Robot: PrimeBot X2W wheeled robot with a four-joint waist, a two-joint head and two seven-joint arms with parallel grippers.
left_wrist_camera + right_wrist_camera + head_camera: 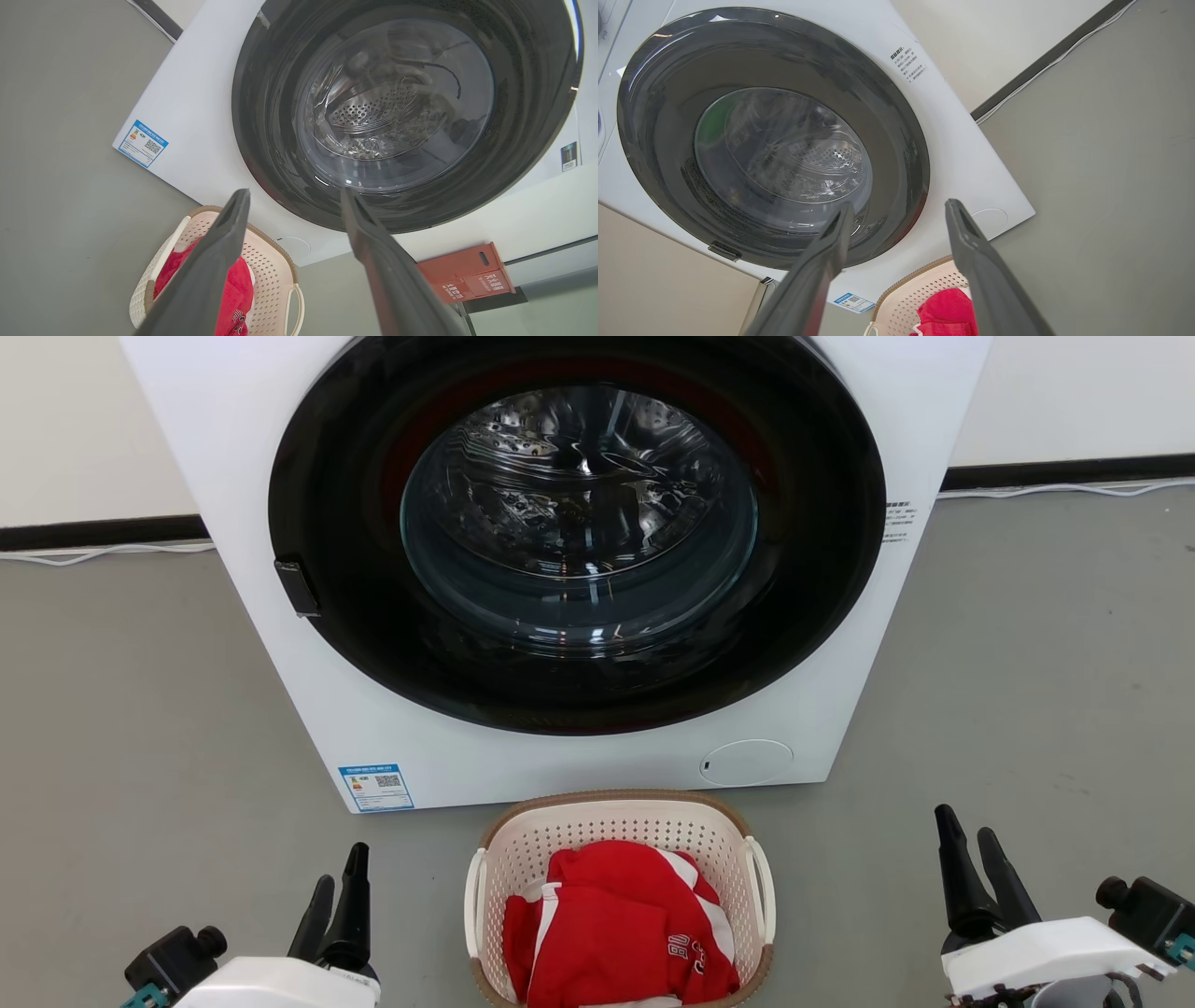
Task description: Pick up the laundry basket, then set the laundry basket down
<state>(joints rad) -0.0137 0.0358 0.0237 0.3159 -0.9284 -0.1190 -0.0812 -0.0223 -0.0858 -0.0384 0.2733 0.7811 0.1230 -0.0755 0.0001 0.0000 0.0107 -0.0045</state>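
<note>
The laundry basket stands on the grey floor just in front of the washing machine, cream-white and perforated with a brown rim and white side handles. Red and white clothing fills it. My left gripper is open at the lower left, well clear of the basket's left handle. At the lower right my right gripper is open too, apart from the right handle. The basket shows behind my left gripper in the left wrist view, and the basket lies below my right gripper in the right wrist view.
A white front-loading washing machine with a shut round dark door stands right behind the basket. A red box sits by the wall beside the machine. White cable runs along the black skirting. Grey floor spreads on both sides.
</note>
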